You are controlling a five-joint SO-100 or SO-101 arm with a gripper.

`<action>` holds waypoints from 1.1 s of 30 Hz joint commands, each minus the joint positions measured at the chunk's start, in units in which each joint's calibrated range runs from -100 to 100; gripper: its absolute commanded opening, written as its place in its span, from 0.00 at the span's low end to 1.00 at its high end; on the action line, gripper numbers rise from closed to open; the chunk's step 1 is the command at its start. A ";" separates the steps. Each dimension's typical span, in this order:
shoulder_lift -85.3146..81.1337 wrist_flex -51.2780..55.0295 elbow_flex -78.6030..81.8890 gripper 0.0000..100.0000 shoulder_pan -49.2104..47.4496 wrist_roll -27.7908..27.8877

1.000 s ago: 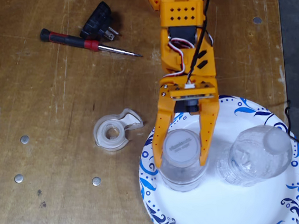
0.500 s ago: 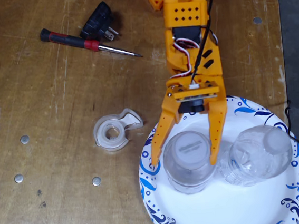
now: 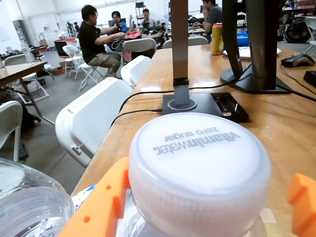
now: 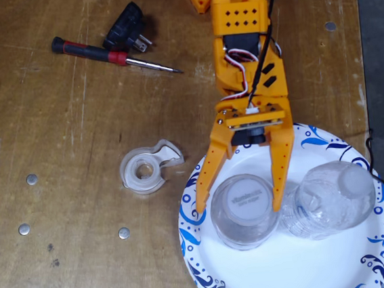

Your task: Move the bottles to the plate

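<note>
In the fixed view a clear bottle with a wide white printed cap (image 4: pixel 244 200) stands upright on the white, blue-patterned plate (image 4: pixel 326 267). My orange gripper (image 4: pixel 240 209) is open around it, one finger on each side. The wrist view fills with that cap (image 3: pixel 200 163). The left finger (image 3: pixel 101 210) is close against the cap, and the right finger (image 3: pixel 303 202) stands a little apart from it. A crinkled label-free bottle (image 4: pixel 333 198) stands on the plate just right of the first, almost touching it. It shows at the lower left of the wrist view (image 3: pixel 29 202).
A clear tape dispenser (image 4: pixel 145 169) lies left of the plate. A red-and-black screwdriver (image 4: pixel 112 56) and a black plug adapter (image 4: pixel 125 29) lie at the back left. The table edge runs close along the plate's right side.
The jaws have spread wider and let go of the capped bottle. Gripper and bottle have shifted slightly right, toward the crinkled bottle.
</note>
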 commanded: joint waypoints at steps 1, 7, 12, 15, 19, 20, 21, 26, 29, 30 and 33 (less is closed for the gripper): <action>-0.93 -1.23 -0.47 0.33 0.18 -0.10; -1.52 -1.23 -1.10 0.33 0.18 -0.15; -6.16 2.25 -0.56 0.42 -1.65 -0.57; -8.86 4.16 -0.47 0.46 -2.19 -0.57; -12.73 6.95 -1.01 0.46 -3.16 -0.57; -13.75 7.82 -1.10 0.46 -3.16 -0.36; -14.76 8.60 -1.10 0.46 -3.16 -0.31; -19.65 12.69 -0.92 0.46 -3.27 -0.26; -22.60 15.04 -0.02 0.46 -3.38 -0.57; -23.61 16.00 0.16 0.45 -3.38 -0.62; -26.90 19.04 1.15 0.38 -2.84 -0.47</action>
